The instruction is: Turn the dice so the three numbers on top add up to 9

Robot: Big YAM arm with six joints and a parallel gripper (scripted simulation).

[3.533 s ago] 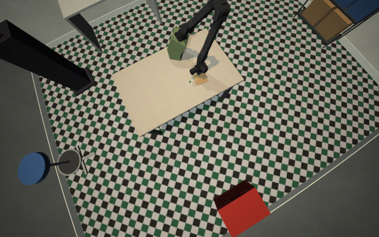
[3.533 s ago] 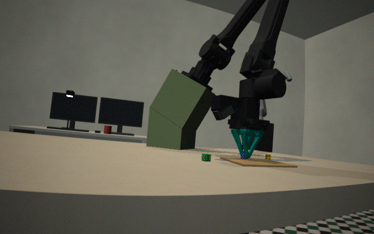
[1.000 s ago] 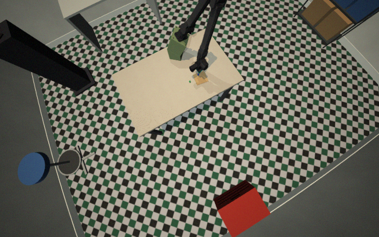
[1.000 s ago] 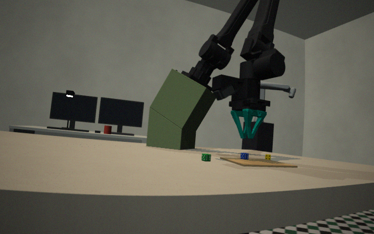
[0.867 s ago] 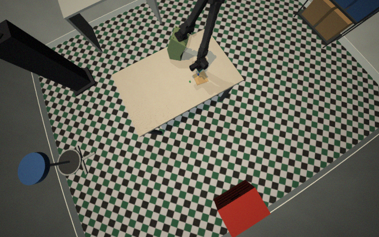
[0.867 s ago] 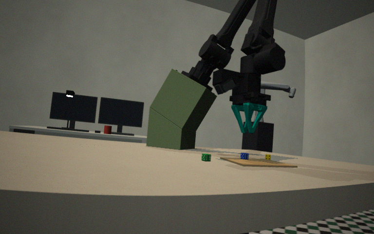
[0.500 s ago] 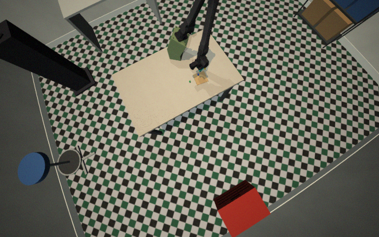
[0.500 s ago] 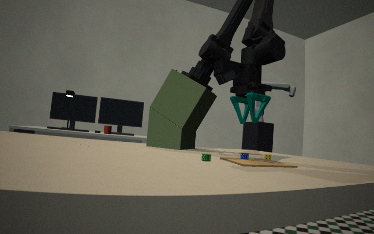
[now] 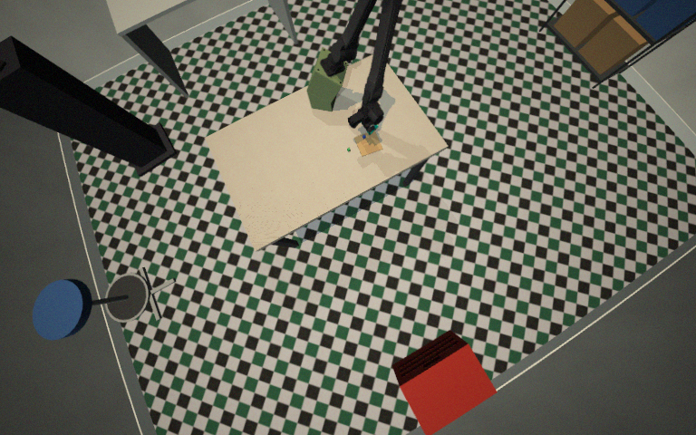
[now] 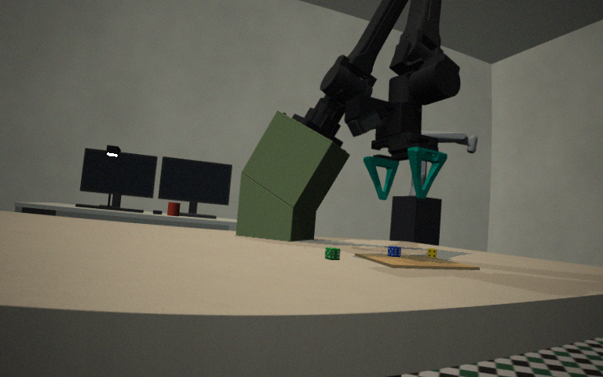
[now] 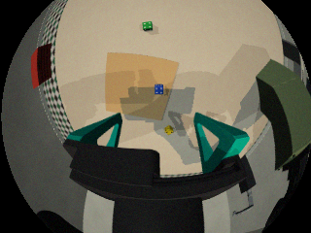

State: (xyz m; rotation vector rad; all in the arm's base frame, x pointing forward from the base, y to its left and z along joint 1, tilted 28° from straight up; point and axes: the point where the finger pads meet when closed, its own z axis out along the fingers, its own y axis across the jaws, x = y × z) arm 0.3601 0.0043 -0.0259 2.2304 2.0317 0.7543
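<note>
Below the wide-spread claw, a pale tabletop carries the orange mat. Beyond the table, green-black-white checkered flooring meets grey walls.

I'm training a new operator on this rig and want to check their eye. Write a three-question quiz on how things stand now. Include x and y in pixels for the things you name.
1. Multiple choice: which die sits on the orange mat point(image 9: 370, 149) point(image 10: 437, 264) point(image 11: 121, 68)?
a) green
b) blue
c) yellow

2. True or false: the gripper point(image 10: 400, 199) point(image 11: 157, 116) is shut on a die.

3. Fill in the blank: besides the green die point(image 9: 349, 149) point(image 10: 332, 254) point(image 11: 147, 25), the ____ die is also off the mat.

Key: 1. b, the blue die point(image 9: 364, 137) point(image 10: 394, 251) point(image 11: 158, 89); 2. false, its fingers stand wide apart above the table; 3. yellow.
</note>
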